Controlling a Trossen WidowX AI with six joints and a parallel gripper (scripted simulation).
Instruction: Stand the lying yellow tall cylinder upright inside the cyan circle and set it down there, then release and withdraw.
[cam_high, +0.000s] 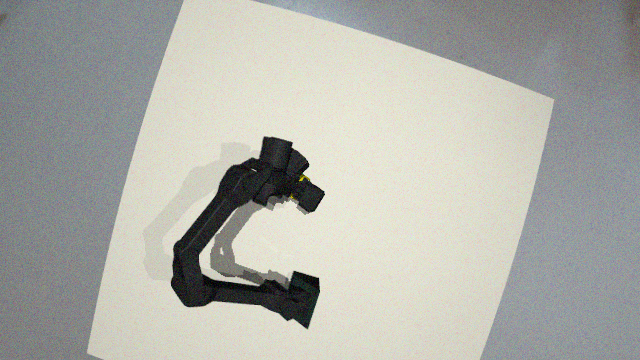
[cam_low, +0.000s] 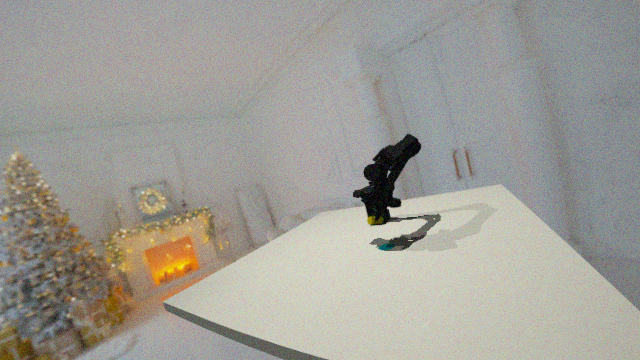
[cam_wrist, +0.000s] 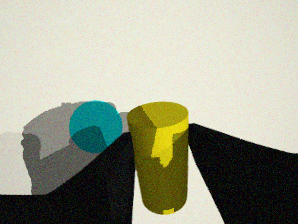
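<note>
The yellow tall cylinder (cam_wrist: 165, 185) (cam_high: 302, 176) (cam_low: 373, 220) is between the two black fingers of my gripper (cam_wrist: 160, 135) (cam_high: 299, 187) (cam_low: 377, 216), which is shut on it. In the exterior view they are above the table, apart from the shadow below. In the wrist view one flat end of the cylinder shows at the top and its body runs down between the fingers; its exact tilt is hard to tell. The cyan circle (cam_wrist: 95, 114) (cam_low: 386, 246) lies flat on the table, left of the cylinder in the wrist view, partly shaded. In the top view it is hidden.
The pale table (cam_high: 400, 200) (cam_low: 450, 300) carries the arm's base (cam_high: 305, 300). The arm's dark and light shadows fall on the table around the circle. The table's near edge shows at lower left in the exterior view. No other objects show on the table.
</note>
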